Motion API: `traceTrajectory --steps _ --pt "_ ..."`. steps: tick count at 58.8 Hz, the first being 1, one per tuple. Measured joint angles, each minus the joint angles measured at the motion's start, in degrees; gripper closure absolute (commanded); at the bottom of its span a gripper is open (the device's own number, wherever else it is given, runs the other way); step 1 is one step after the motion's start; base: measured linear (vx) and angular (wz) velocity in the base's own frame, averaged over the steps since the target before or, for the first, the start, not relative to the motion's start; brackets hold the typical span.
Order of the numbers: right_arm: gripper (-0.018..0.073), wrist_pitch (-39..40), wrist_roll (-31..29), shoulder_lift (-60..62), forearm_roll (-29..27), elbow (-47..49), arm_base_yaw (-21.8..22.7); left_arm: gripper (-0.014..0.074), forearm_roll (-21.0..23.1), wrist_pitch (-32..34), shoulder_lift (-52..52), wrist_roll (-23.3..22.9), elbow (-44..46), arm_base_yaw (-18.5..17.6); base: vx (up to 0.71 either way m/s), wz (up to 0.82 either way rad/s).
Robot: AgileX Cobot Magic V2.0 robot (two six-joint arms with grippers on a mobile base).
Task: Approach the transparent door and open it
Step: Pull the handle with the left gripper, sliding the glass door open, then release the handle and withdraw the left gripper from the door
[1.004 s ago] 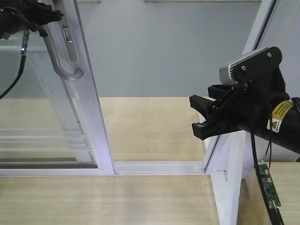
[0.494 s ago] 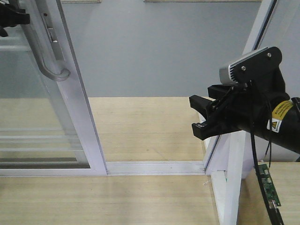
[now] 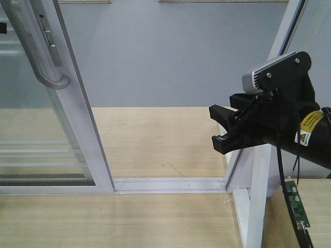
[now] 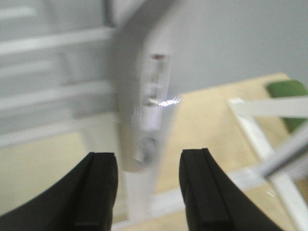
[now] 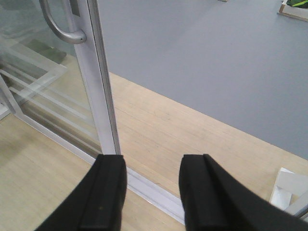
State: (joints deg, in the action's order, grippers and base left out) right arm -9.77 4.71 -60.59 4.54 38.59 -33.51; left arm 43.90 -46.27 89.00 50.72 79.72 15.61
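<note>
White framing filled the left of your front view: the transparent door (image 3: 77,124) stood there with its curved handle (image 3: 39,57) high on the stile and thin horizontal bars (image 3: 41,152) low behind the glass. You had a wide gap between that stile and the bare frame post (image 3: 256,191) on the right, with the floor track (image 3: 170,184) running across between them over pale wood flooring (image 3: 160,139). Your right gripper (image 3: 221,126) hung in that opening near the post, its fingers parted and gripping nothing. Your left gripper (image 4: 147,192) showed in its own blurred wrist view, its fingers spread and the door's stile (image 4: 144,115) seen beyond the gap between them; you could not tell whether they touched it.
</note>
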Motion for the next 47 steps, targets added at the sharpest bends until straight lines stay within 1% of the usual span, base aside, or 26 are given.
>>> traceTrajectory --steps 5,11,15,24,31,35,38,43,47 --pt "0.0201 -0.38 0.00 0.00 0.00 0.00 0.00 0.0177 0.31 -5.90 -1.84 -1.40 -0.67 0.00 0.00 0.00" --pt "0.0201 -1.01 0.05 0.00 -0.11 0.00 0.00 0.0177 2.89 -7.41 -4.83 -1.15 -5.35 0.00 0.00 0.00" --pt "0.0201 -1.08 0.05 0.00 -0.12 0.00 0.00 0.0177 5.61 -7.42 -7.43 0.33 -10.51 0.00 0.00 0.00" --pt "0.0201 -1.37 0.05 0.00 -0.16 0.00 0.00 0.0177 10.59 -4.63 -14.28 3.98 -22.97 -0.22 0.00 0.00" --pt "0.0201 -1.37 0.05 0.00 -0.16 0.00 0.00 0.0177 15.86 0.27 -20.59 4.95 -32.22 -2.68 0.00 0.00" --pt "0.0201 -1.37 0.05 0.00 -0.16 0.00 0.00 0.0177 18.50 0.23 -24.03 5.22 -35.67 -4.28 0.00 0.00" --pt "0.0201 -1.37 0.05 0.00 -0.16 0.00 0.00 0.0178 19.17 -0.47 -26.07 5.23 -37.57 -4.82 0.00 0.00" --pt "0.0201 -1.37 0.05 0.00 -0.16 0.00 0.00 0.0193 18.89 -0.93 -28.51 5.49 -38.88 -5.13 0.00 0.00" --pt "0.0201 -1.37 0.05 0.00 -0.16 0.00 0.00 0.0240 18.36 -0.93 -29.81 5.61 -38.94 -5.14 0.00 0.00"
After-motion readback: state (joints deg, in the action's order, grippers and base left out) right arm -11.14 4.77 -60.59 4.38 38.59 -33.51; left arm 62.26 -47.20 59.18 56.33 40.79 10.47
